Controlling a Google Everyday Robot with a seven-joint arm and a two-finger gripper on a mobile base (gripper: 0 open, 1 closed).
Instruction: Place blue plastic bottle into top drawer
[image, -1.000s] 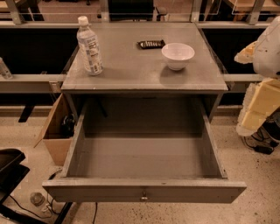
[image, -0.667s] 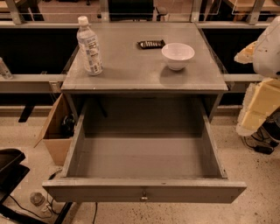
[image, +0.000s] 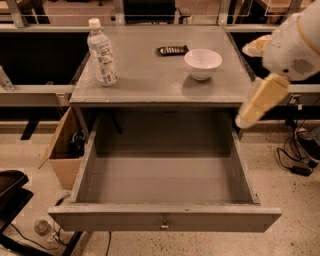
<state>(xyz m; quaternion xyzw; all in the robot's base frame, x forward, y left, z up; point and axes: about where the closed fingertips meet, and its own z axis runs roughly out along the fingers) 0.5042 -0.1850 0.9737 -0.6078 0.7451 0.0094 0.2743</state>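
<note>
Top drawer open and empty, bottle not yet picked.
The blue plastic bottle stood upright at the tabletop's upper left, well apart from the gripper at right. Reaching across risked clipping the white bowl or toppling the bottle. Gripper's opening: fully open; nothing seen in it.

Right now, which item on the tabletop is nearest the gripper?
The white bowl. The gripper hangs beside the right edge of the table; the bowl sits on that side, the dark flat object mid-back, the bottle far left.
</note>
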